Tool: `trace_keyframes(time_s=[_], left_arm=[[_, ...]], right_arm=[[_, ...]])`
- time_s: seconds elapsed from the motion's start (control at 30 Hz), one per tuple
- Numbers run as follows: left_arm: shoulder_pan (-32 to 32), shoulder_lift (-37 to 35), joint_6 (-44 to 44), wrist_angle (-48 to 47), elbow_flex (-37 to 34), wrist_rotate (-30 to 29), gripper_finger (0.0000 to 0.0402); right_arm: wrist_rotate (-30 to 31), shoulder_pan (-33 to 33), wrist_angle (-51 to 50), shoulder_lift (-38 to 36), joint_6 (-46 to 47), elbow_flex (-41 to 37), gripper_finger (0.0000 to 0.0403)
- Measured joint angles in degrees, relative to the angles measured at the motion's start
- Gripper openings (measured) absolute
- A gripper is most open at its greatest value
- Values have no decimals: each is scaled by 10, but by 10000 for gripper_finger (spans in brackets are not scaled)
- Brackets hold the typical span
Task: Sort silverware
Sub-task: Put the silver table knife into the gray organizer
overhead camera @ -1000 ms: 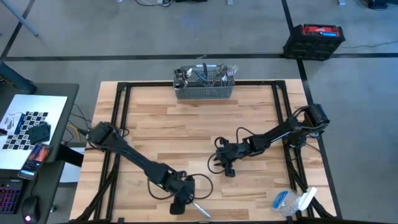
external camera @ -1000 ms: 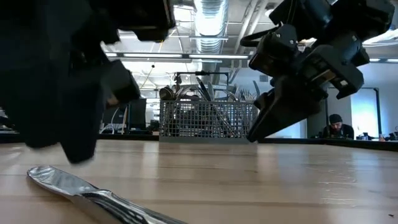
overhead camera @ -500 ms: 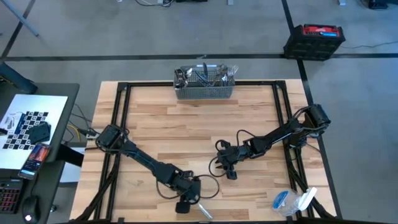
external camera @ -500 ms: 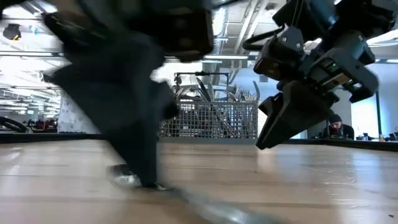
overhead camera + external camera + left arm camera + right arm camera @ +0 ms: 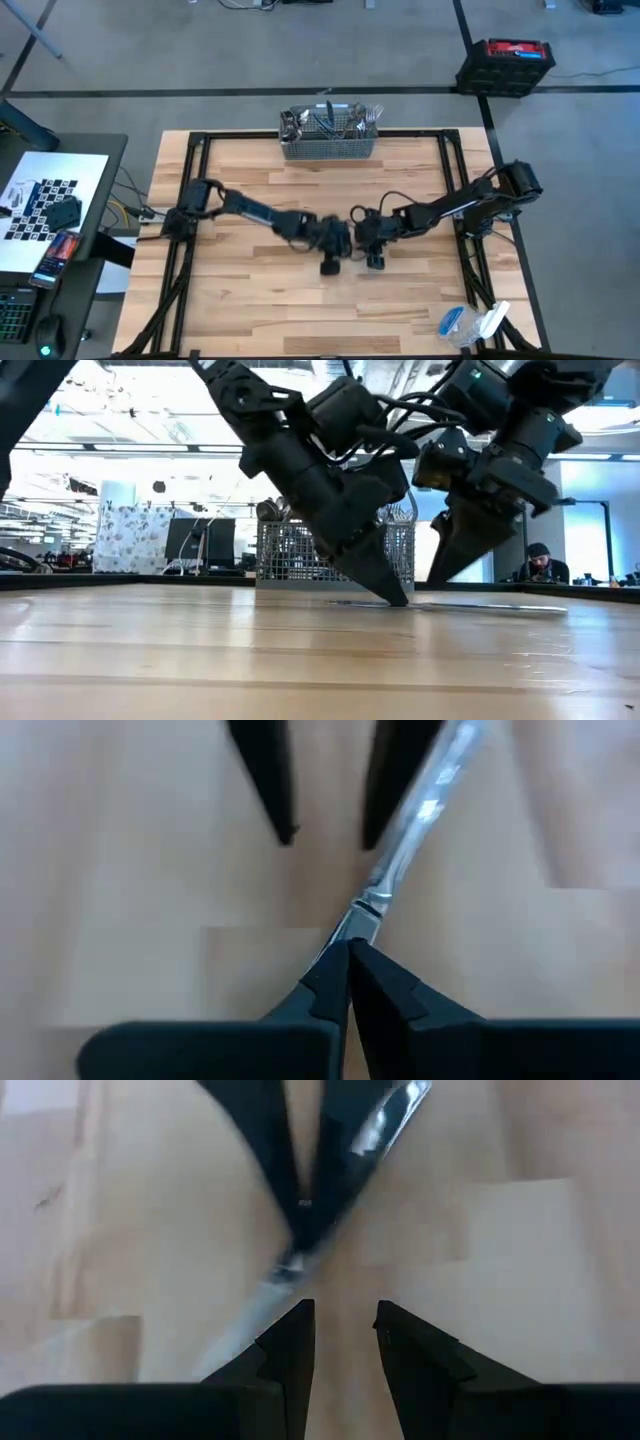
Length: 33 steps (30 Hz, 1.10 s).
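The left gripper (image 5: 347,952) pinches a knife (image 5: 415,820) — slim, stiff, likely slippery — part-way along; the right gripper (image 5: 344,1320) waits spread.

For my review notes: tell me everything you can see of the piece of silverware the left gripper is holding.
The knife is a slim, shiny silver-metal piece, probably a table knife. The left gripper is shut on it part-way along, and one end reaches low over the wooden table near its middle, toward the right gripper, which is open and not touching it.
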Motion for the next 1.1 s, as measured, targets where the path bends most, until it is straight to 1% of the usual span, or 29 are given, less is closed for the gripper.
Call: trace_keyframes(time_s=[0.13, 0.2, 0.27, 0.37, 0.47, 0.57, 0.67, 0.73, 0.9, 1.0, 1.1], left_arm=[[-1, -14, 95, -74, 38, -2, 0], [-5, -27, 123, -119, 58, -4, 6], [-8, -42, 133, -168, 74, -5, 20], [-12, -55, 134, -236, 79, -8, 50], [-14, -57, 134, -282, 79, -37, 79], [-14, -51, 147, -274, 71, -76, 96], [-19, -38, 151, -250, 59, -160, 98], [-26, -35, 167, -239, 58, -197, 94], [-50, -28, 211, -234, 57, -203, 86], [-63, -29, 218, -226, 58, -203, 84], [-69, -29, 209, -226, 58, -202, 84]], right_arm=[[-1, -32, -4, -27, 46, 0, 102], [-1, -46, -1, -30, 63, 0, 102], [-2, -58, 4, -30, 75, 0, 102], [-29, -71, 13, -30, 76, 0, 102], [-48, -80, 38, -30, 76, 0, 102], [-66, -88, 72, -21, 84, 0, 102], [-103, -97, 88, 3, 110, 0, 102], [-121, -98, 109, 27, 126, 1, 102], [-151, -95, 153, 90, 149, 0, 102], [-179, -95, 190, 116, 167, 1, 102], [-185, -96, 215, 140, 182, 1, 101]])
